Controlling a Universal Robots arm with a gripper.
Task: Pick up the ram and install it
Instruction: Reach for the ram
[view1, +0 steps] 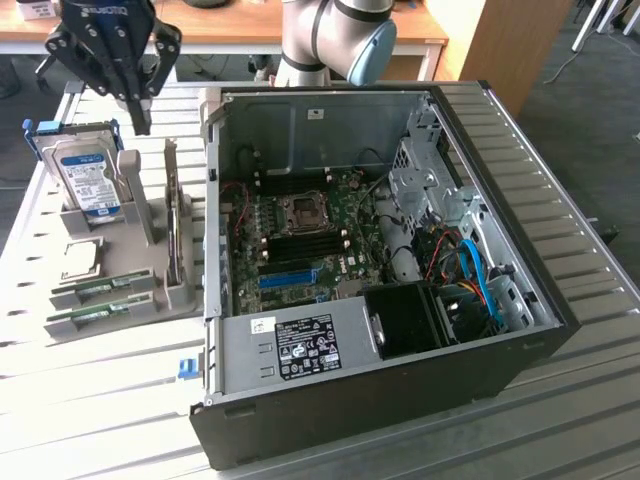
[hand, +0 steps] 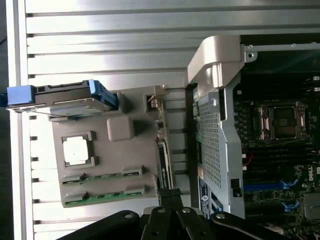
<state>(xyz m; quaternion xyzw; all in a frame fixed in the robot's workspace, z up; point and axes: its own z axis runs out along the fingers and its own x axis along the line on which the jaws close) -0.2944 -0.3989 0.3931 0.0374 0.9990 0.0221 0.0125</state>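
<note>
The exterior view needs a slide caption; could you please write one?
Gripper above the parts holder with two RAM sticks, beside the open computer case.

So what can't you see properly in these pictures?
- Ram sticks: exterior view, chips too small to make out.
- Arm: exterior view, cut off by the top edge.
- Motherboard: wrist view, partly hidden by the case wall and cut by the picture edge.
- Drive: exterior view, label print too small.

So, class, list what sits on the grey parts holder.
An upright hard drive, an upright expansion card, a processor chip and two ram sticks lying flat; the holder under them is covered.
</note>
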